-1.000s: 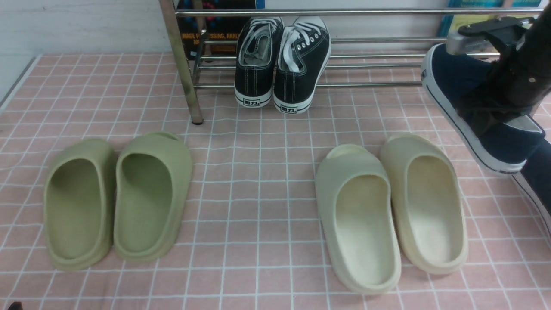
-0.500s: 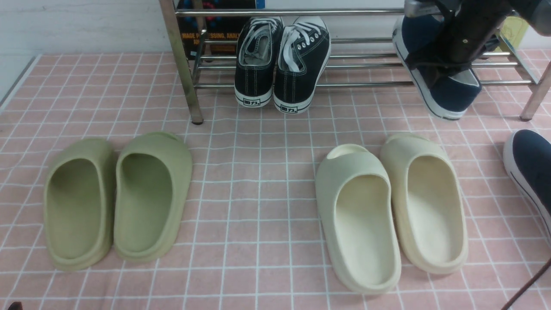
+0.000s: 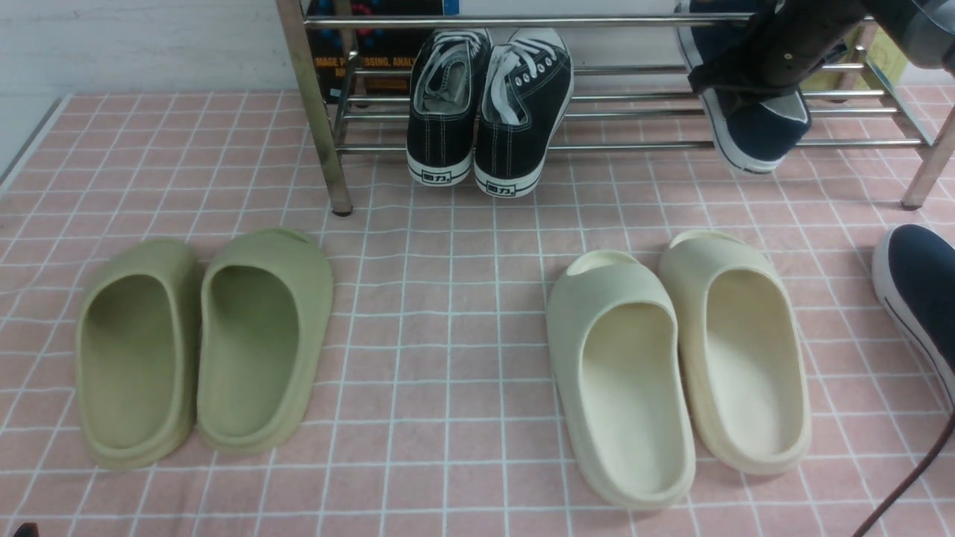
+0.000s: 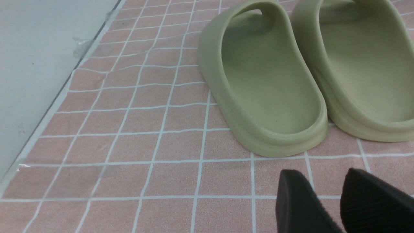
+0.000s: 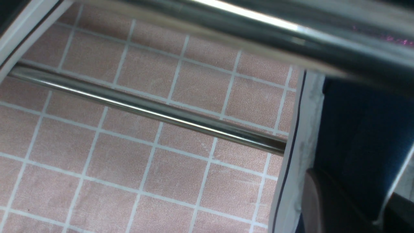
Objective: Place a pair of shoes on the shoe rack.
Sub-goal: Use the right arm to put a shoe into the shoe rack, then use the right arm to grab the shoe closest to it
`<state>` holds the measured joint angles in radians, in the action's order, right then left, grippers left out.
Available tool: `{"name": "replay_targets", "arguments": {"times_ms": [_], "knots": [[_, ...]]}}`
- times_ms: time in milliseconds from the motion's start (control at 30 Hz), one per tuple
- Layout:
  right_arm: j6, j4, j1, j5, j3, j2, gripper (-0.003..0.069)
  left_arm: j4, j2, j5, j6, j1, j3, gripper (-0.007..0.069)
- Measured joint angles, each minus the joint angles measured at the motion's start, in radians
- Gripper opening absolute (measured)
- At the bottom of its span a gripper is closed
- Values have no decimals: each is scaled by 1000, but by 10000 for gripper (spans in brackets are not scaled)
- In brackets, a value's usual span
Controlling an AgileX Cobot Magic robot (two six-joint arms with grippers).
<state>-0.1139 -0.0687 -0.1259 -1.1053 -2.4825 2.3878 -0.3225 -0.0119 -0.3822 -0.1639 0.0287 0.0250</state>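
Observation:
My right gripper (image 3: 755,78) is shut on one navy-blue shoe (image 3: 753,123), gripping its side wall. It holds the shoe tilted, heel down, among the bars at the right part of the silver shoe rack (image 3: 634,145). In the right wrist view the shoe's white sole and navy upper (image 5: 352,129) hang beside a rack bar (image 5: 148,110), with my right gripper (image 5: 352,204) on the upper. The second navy shoe (image 3: 918,298) lies on the mat at the right edge. My left gripper (image 4: 323,181) is open and empty, low over the mat near the green slides.
Black lace-up sneakers (image 3: 485,112) sit on the rack's left part. Green slides (image 3: 201,343) lie front left and also show in the left wrist view (image 4: 268,87). Cream slides (image 3: 679,365) lie front right. A rack post (image 3: 925,164) stands at the right, and a pink checked mat (image 3: 448,298) covers the floor.
My right arm has carried the navy shoe back and left from the front right to the rack's right part. The second navy shoe now shows more fully. The left arm is still.

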Motion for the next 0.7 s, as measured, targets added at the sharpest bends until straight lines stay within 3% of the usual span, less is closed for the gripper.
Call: {"name": "replay_targets", "arguments": {"times_ms": [100,267,367,567,700], "knots": [[0,0,0,-5,0,0,146,0,0,0,0,0,0,237],[0,2,1,-95,-5,-27,369,0,0,0,0,0,0,237],[0,4,1,-139,-7,-68,444,0,0,0,0,0,0,237],[14,4,1,-140,132,-247,473,0,0,-1,0,0,0,237],[18,28,5,-139,419,-461,461,0,0,-1,0,0,0,237]]}}
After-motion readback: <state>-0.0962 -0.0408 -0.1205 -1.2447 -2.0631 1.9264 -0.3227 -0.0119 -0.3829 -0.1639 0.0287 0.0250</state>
